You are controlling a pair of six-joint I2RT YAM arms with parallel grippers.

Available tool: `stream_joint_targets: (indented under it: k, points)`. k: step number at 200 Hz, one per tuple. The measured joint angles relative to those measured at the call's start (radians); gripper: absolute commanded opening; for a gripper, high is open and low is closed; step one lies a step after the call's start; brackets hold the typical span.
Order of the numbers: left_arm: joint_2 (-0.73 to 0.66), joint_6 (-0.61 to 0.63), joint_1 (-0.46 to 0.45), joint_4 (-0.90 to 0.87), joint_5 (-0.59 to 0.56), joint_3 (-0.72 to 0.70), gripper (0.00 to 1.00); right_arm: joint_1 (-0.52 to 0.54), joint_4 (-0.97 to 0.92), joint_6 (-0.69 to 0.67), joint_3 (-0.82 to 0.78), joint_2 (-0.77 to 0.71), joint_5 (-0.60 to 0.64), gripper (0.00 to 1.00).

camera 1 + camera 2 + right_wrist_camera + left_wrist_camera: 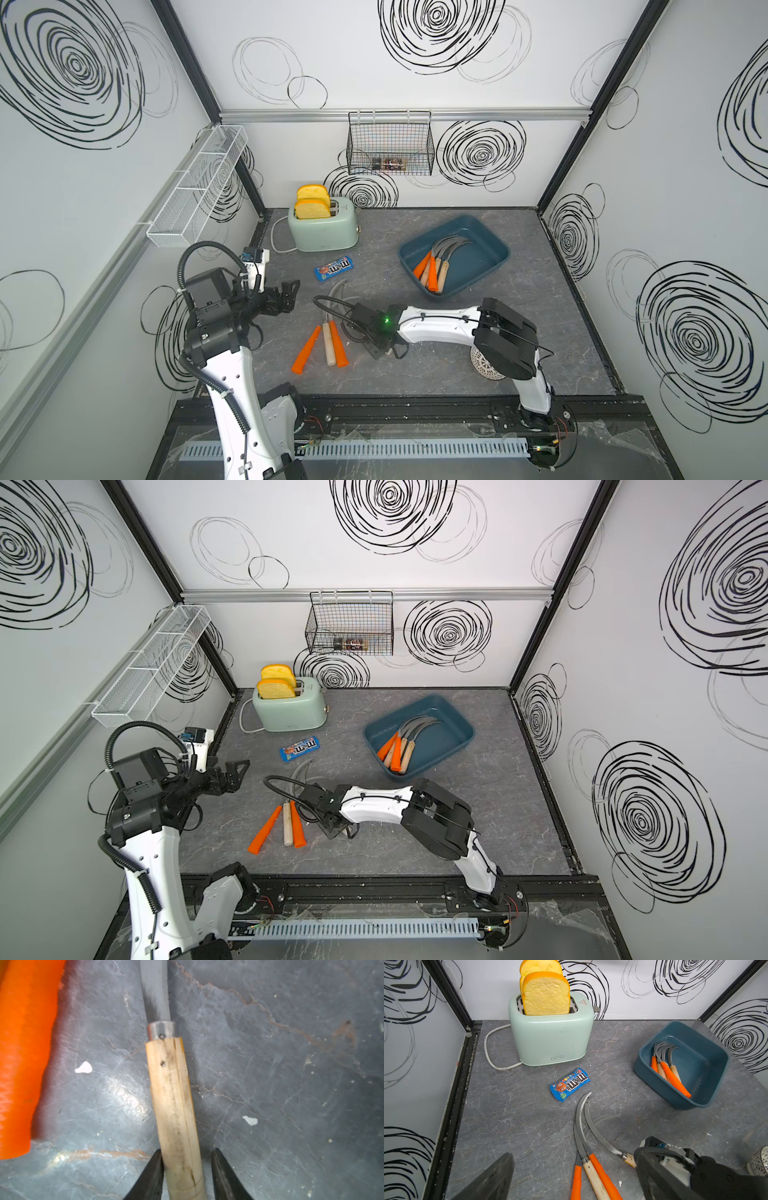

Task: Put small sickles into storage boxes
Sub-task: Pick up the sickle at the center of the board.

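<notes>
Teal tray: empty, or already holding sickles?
Not empty: several sickles, orange- and wood-handled, lie inside the teal tray.

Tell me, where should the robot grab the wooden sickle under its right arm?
By the handle, from straight above, jaws across it. It is thick, straight and lies flat with bare table on both sides; the blade is thin and curved. The right gripper straddles the handle's end.
</notes>
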Motion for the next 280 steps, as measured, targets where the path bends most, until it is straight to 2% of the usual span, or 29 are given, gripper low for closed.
stream_joint_targets:
  k: [169, 280]
  points:
    - [0.002, -0.011, 0.000, 0.000, 0.005, 0.015, 0.96, 0.003, -0.018, -0.045, -0.012, -0.010, 0.007, 0.38]
    - [0.000, -0.012, 0.000, -0.001, 0.006, 0.016, 0.96, 0.003, 0.002, -0.068, -0.035, -0.023, 0.006, 0.29]
